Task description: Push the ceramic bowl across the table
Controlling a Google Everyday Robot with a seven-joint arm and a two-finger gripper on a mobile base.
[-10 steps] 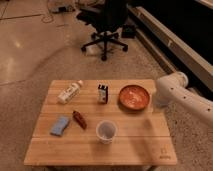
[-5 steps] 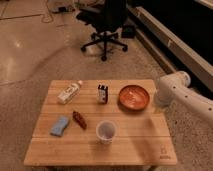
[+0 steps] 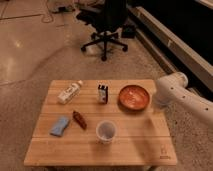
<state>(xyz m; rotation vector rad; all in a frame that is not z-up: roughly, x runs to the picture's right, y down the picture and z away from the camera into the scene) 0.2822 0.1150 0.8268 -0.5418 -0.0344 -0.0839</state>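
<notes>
The ceramic bowl (image 3: pixel 134 97) is round, shallow and orange-red, and sits upright near the far right of the wooden slat table (image 3: pixel 135 145). My white arm comes in from the right. Its gripper (image 3: pixel 159 101) hangs just right of the bowl, at the table's right edge. I cannot tell whether it touches the bowl.
A whitish plastic cup (image 3: pixel 106 131) stands at the front middle. A small dark box (image 3: pixel 102 93) stands left of the bowl. A white bottle (image 3: pixel 69 92), a brown bar (image 3: pixel 79 119) and a blue cloth (image 3: pixel 60 126) lie on the left. A black office chair (image 3: pixel 106 25) stands behind the table.
</notes>
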